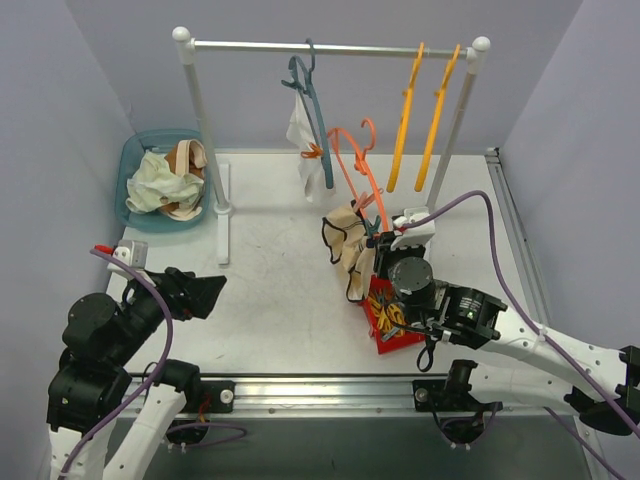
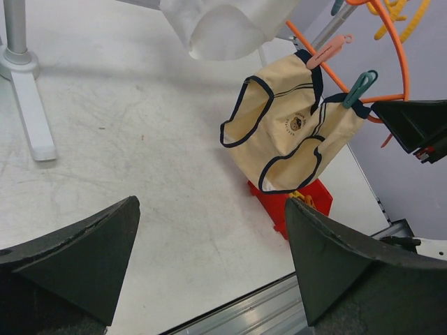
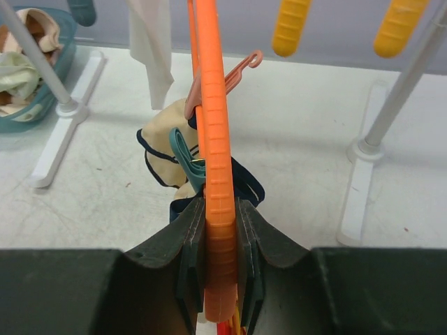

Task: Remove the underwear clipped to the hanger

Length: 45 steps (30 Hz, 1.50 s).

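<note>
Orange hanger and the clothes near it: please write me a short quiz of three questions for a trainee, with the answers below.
1. True or false: the right gripper is shut on the orange hanger.
2. How many clips are seen holding the cream underwear to that hanger? A) one B) two C) four
3. In a few words: from what does the white underwear hang?

Key
1. True: its fingers clamp the hanger from both sides.
2. B: a pink clip and a teal clip.
3. From the blue-grey hanger on the rail.
</note>
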### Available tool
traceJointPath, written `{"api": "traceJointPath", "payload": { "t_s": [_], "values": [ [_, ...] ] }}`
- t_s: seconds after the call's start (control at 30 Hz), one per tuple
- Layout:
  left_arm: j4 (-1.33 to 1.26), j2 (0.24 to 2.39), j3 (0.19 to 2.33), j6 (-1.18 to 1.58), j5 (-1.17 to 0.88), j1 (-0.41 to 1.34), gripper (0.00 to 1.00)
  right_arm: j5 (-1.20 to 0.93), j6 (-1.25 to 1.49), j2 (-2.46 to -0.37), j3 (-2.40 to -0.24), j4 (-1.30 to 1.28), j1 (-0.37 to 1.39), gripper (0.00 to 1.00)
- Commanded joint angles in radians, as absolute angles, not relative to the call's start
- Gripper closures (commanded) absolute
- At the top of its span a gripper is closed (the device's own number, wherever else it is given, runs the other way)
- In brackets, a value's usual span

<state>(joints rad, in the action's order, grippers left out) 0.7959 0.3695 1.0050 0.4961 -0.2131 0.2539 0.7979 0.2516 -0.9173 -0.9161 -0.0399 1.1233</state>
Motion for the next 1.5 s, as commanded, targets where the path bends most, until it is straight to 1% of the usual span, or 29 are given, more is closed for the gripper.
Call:
{"api": "traceJointPath", "payload": {
  "t_s": [0.0, 0.17, 0.37, 0.47, 0.5, 0.53, 0.6, 0.77, 0.97, 1.13, 1.3, 1.47],
  "values": [
    [0.735, 0.371, 1.011, 0.512, -0.230, 0.256, 0.07, 0.966, 0.363, -0.925, -0.945, -0.112, 1.135, 1.00],
    [0.733, 0.373, 1.009, 0.520, -0.235, 0.256, 0.07, 0.890, 0.457, -0.913, -0.936, -0.163, 1.160, 1.00],
    [0.718, 0.364, 0.991, 0.538, -0.248, 0.256, 0.06, 0.808, 0.573, -0.829, -0.835, -0.167, 1.268, 1.00],
    [0.710, 0.367, 0.980, 0.554, -0.261, 0.256, 0.06, 0.859, 0.707, -0.822, -0.792, -0.204, 1.380, 1.00],
    [0.703, 0.367, 0.976, 0.561, -0.271, 0.256, 0.06, 0.936, 0.745, -0.833, -0.792, -0.266, 1.411, 1.00],
    [0.701, 0.365, 0.967, 0.566, -0.279, 0.256, 0.06, 0.968, 0.846, -0.847, -0.790, -0.303, 1.440, 1.00],
    [0.695, 0.364, 0.954, 0.572, -0.302, 0.256, 0.06, 1.020, 0.949, -0.896, -0.788, -0.389, 1.509, 1.00],
    [0.654, 0.364, 0.875, 0.627, -0.394, 0.256, 0.05, 1.054, 1.158, -1.026, -0.790, -0.449, 1.615, 1.00],
    [0.508, 0.336, 0.733, 0.791, -0.509, 0.256, 0.01, 1.097, 1.252, -1.130, -0.828, -0.500, 1.661, 1.00],
    [0.425, 0.319, 0.640, 0.862, -0.523, 0.258, 0.00, 1.156, 1.244, -1.163, -0.851, -0.500, 1.707, 1.00],
    [0.365, 0.379, 0.663, 0.859, -0.554, 0.265, 0.00, 1.175, 1.261, -1.137, -0.854, -0.502, 1.735, 1.00],
    [0.367, 0.509, 0.738, 0.821, -0.561, 0.304, 0.01, 1.166, 1.256, -1.147, -0.864, -0.503, 1.735, 1.00]
  ]
}}
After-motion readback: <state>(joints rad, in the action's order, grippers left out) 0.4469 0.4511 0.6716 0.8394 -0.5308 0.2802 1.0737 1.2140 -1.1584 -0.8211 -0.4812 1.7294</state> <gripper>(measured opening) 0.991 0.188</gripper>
